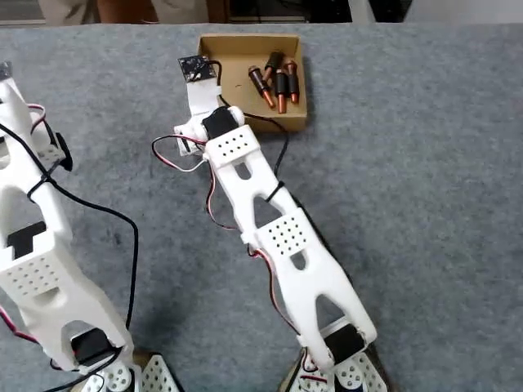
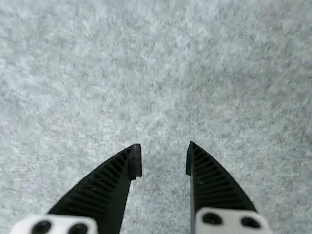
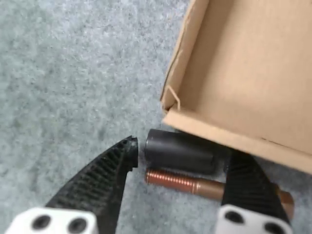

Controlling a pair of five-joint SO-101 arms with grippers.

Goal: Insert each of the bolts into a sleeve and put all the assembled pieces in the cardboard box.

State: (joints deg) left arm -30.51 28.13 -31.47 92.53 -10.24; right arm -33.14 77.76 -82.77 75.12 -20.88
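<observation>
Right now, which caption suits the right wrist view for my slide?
Open right gripper flanks a black sleeve and a copper bolt lying side by side beside the cardboard box.

Tally on the worktop (image 1: pixel 409 204)
One cardboard box (image 1: pixel 249 37), four assembled pieces (image 1: pixel 261 86) inside, one loose sleeve (image 3: pixel 180 151), one loose bolt (image 3: pixel 180 181), two arms (image 1: pixel 278 220).

Sleeve (image 3: pixel 180 151), bolt (image 3: pixel 190 182) just beside cardboard box (image 3: pixel 219 134) wall; wall blocks that side, bench (image 3: pixel 63 73) on other side free.
</observation>
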